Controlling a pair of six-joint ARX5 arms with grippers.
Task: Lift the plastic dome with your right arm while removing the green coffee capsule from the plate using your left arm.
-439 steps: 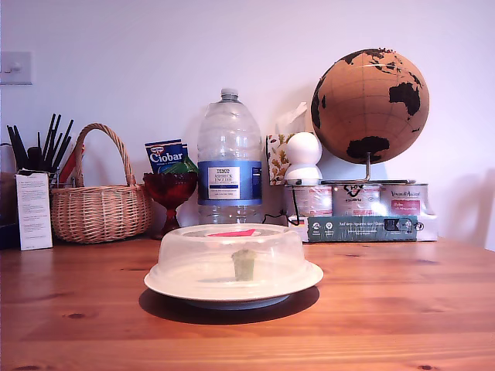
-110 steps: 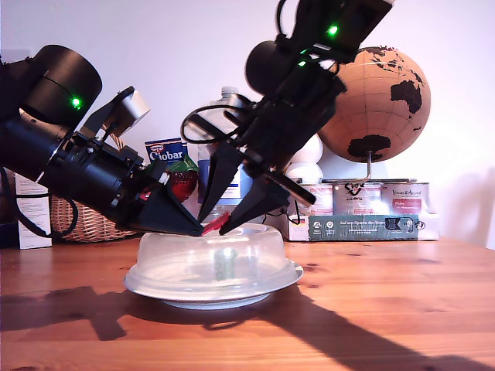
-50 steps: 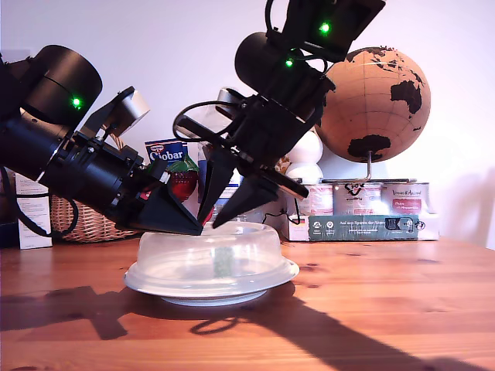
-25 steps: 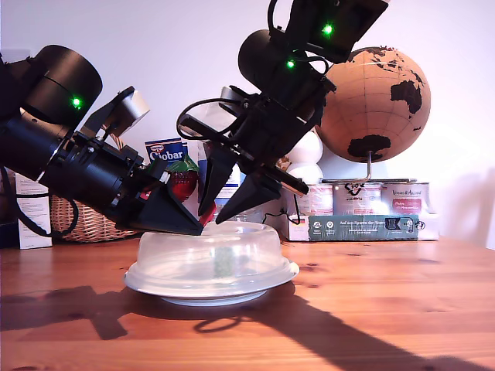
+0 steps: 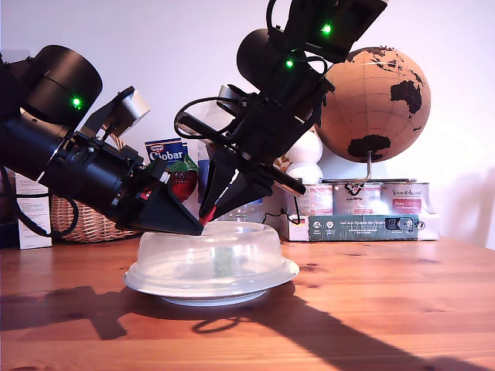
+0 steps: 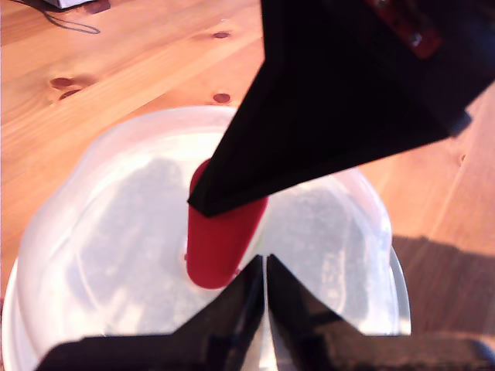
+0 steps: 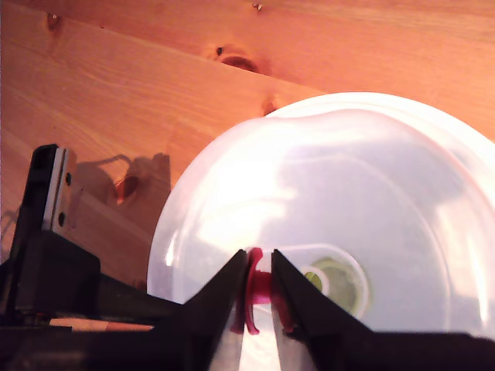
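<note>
Pinching red tab (image 7: 257,287) — translucent dome (image 7: 371,201)

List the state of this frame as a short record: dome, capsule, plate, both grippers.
plastic dome: down over the plate, not yet lifted
red handle tab: on top of the dome, pinched
green coffee capsule: upright under the dome, on the plate
plate: on the wooden table
my second gripper: shut on the red handle tab
my first gripper: shut, empty, tips by the tab above the dome
</note>
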